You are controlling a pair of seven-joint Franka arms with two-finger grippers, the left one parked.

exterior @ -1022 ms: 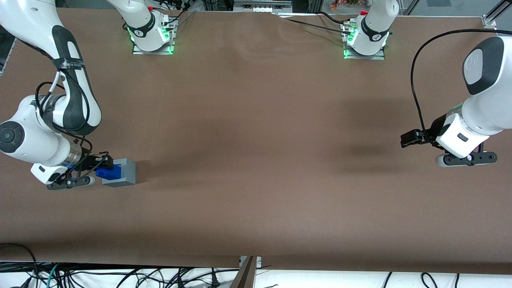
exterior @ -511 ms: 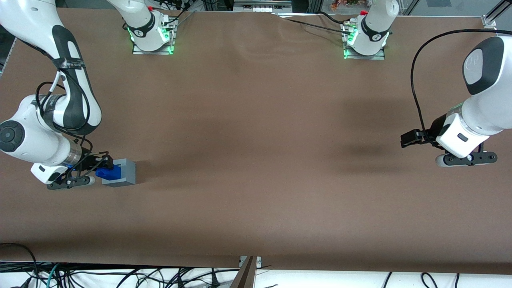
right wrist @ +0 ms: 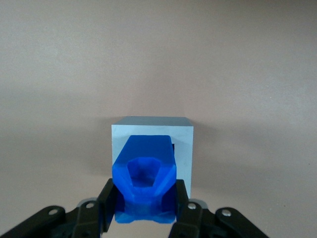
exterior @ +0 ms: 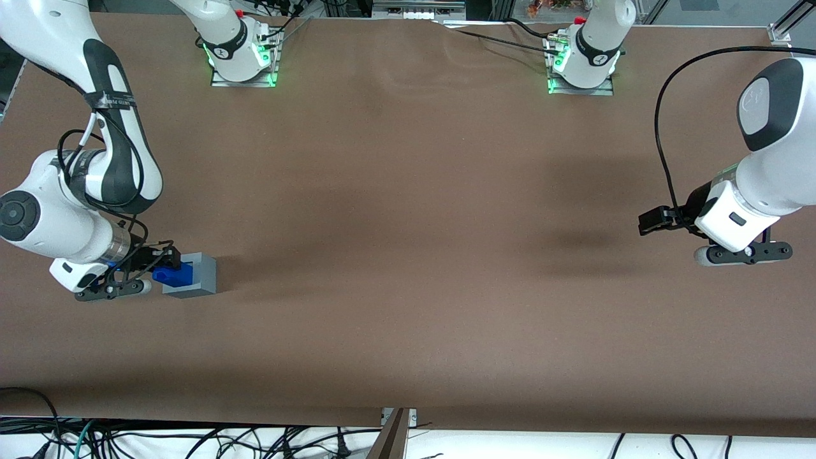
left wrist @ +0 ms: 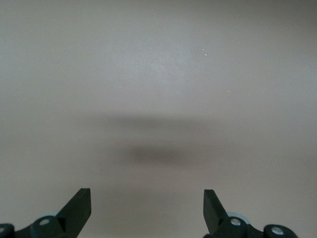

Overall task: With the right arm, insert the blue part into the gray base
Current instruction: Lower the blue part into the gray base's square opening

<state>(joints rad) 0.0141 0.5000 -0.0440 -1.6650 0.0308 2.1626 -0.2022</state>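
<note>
The black two-finger gripper (exterior: 164, 260) of the right arm (exterior: 76, 210) works low at the working arm's end of the brown cloth-covered table (exterior: 408, 268), with wide bare cloth stretching from its tips toward the parked arm's end and toward the front camera. Its 2 fingers (right wrist: 108, 203) pinch the small bright-blue knobbly plastic part (right wrist: 144, 181) from both flanks. The blue part sits just past the fingertips, over the top face of the light-gray plastic cube base (right wrist: 185, 148), part-way into the recess; how deep it has gone cannot be told. Its hollow end faces the wrist camera, its long axis running along the fingers into the cube. The forearm is folded down, wrist low over the cloth.
</note>
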